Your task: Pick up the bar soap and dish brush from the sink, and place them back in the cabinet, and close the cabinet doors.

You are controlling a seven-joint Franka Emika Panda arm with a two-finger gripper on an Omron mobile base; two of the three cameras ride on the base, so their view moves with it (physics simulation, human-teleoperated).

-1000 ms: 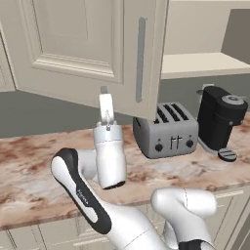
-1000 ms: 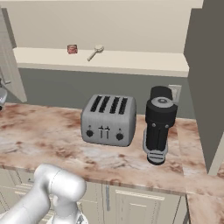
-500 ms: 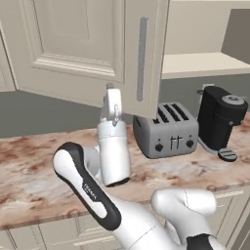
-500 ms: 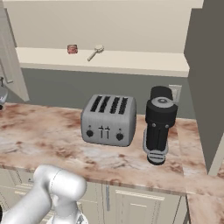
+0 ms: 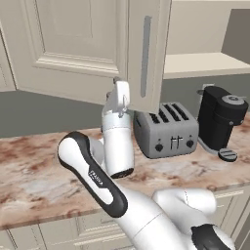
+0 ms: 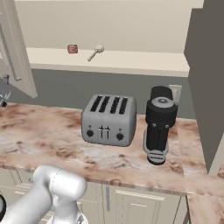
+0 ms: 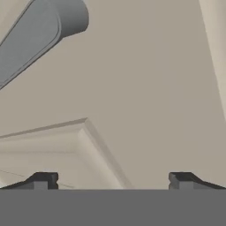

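Hand view has the pincer [image 7: 110, 180] spread wide and empty, its tips close against a cream cabinet door [image 7: 145, 88] below the grey bar handle [image 7: 35, 31]. Right base view shows the bar soap [image 6: 72, 48] and dish brush [image 6: 96, 52] lying near each other on the open cabinet [image 6: 131, 61] shelf, above the toaster [image 6: 108, 120] on the bench [image 6: 43, 135].

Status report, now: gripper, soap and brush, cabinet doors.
Gripper open, empty, right up at the left cabinet door below its handle. Bar soap and dish brush on the cabinet shelf. Doors not shut. Nothing in the way.
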